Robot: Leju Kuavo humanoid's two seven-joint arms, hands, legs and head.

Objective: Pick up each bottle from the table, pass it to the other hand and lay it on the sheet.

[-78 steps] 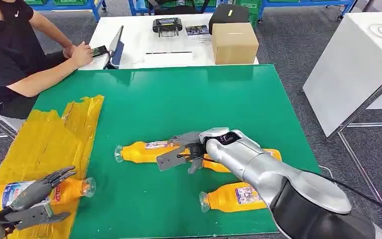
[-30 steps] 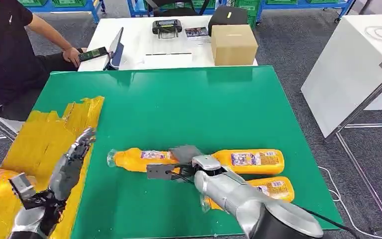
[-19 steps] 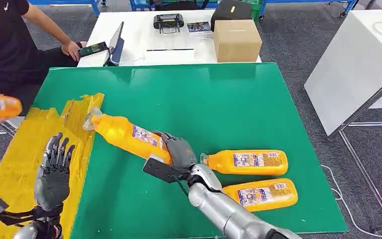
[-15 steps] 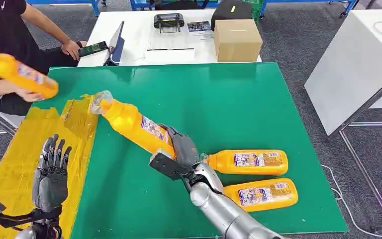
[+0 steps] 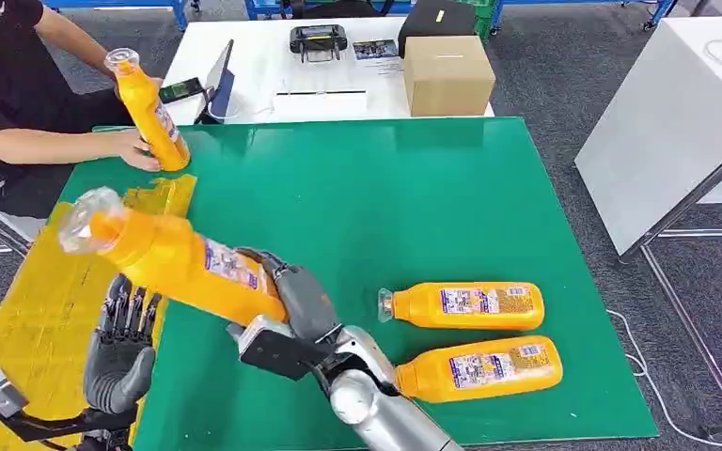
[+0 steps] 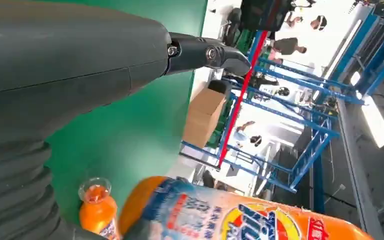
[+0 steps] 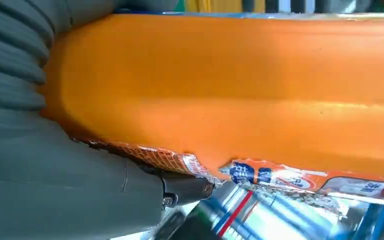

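The right robot hand (image 5: 291, 315) grips an orange bottle (image 5: 169, 263) around its lower part and holds it lifted above the green table (image 5: 357, 197), tilted, with the cap end over the yellow sheet (image 5: 38, 310). The left robot hand (image 5: 122, 343) is raised just under this bottle, with fingers spread and holding nothing. Two more bottles (image 5: 465, 306) lie side by side on the table. At the far corner, a person's hand (image 5: 136, 148) holds another bottle (image 5: 149, 113) upright.
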